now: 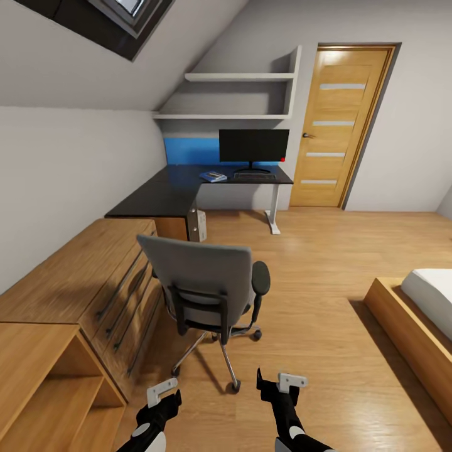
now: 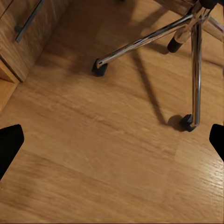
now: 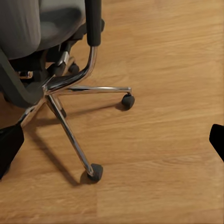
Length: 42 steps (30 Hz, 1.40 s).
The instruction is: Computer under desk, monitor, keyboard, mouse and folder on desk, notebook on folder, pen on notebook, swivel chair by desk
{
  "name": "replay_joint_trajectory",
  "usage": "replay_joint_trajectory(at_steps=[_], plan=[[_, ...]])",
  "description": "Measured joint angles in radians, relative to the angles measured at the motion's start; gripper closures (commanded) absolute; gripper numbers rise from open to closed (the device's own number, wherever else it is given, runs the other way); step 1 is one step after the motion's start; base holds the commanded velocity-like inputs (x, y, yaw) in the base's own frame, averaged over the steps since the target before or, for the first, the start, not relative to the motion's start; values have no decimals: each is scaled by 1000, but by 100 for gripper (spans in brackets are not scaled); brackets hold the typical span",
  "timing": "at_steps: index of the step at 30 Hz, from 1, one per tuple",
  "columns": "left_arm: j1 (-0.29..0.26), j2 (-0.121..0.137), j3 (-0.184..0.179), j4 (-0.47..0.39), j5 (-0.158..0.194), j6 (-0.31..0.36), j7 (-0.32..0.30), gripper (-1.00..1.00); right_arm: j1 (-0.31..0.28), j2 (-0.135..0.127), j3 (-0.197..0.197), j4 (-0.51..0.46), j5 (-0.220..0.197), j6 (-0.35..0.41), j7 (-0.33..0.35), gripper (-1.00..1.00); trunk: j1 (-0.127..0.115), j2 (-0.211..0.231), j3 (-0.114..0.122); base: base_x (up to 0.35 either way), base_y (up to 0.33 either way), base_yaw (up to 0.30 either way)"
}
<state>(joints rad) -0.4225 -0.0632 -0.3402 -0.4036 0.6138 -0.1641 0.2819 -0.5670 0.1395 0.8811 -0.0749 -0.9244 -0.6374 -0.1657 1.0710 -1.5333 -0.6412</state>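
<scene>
Two arms are seen low in the head view, both clad in black. The left arm (image 1: 150, 427) is marked by a white rounded patch near the frame's bottom edge, and a similar white section is shown on the right arm (image 1: 290, 427). Each wrist is topped by a pale grey, bracket-like block with a small dark hole. The left gripper (image 2: 112, 142) and the right gripper (image 3: 112, 140) are seen in the wrist views as plain matte black fingertips (image 2: 10, 144) at the frame edges, without visible markings.
</scene>
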Motion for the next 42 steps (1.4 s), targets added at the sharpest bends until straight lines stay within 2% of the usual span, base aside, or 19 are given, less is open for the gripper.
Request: replay_joint_trajectory(at_steps=[4,9,12,13,14,17,24,31,36,39,42], plan=[[-1,-3,-4,46,-1,1,-1,-100,0,0,0,0,0,3,0,-100,15,-28,-13,0,0,0],[-1,-4,-5,67,-1,2,-2,-100,0,0,0,0,0,4,0,-100,35,-63,-28,0,0,0],[-1,-6,-5,73,-1,5,-5,-100,0,0,0,0,0,30,-1,-100,46,-84,-38,0,0,0],[-1,-10,-6,75,-1,5,-5,-100,0,0,-1,0,0,66,-2,-100,50,-91,-41,0,0,0],[-1,-15,-6,79,-1,6,-5,-100,0,-1,-4,-2,2,157,-4,-100,54,-98,-44,0,0,0],[-1,-19,-6,82,-2,5,-6,-100,0,-1,-6,-9,4,250,-6,-100,65,-119,-53,0,0,0],[-1,-22,-6,83,-4,4,-6,-100,0,0,-6,-13,4,278,-8,-100,92,-168,-75,0,0,0],[-1,-32,-7,82,-7,4,-6,-100,-3,3,-7,-74,7,379,-11,-100,119,-217,-97,0,0,0],[-1,-38,-8,57,-9,11,-4,-100,-30,3,-7,-144,9,482,-36,-100,138,-252,-113,0,0,0],[-1,-44,-9,0,-13,57,0,-100,-70,9,-8,-167,8,554,-58,-100,150,-273,-122,0,0,0],[-2,-46,-8,-62,-13,133,1,-100,-104,14,-9,-176,5,607,-66,-100,161,-294,-132,0,0,0]])
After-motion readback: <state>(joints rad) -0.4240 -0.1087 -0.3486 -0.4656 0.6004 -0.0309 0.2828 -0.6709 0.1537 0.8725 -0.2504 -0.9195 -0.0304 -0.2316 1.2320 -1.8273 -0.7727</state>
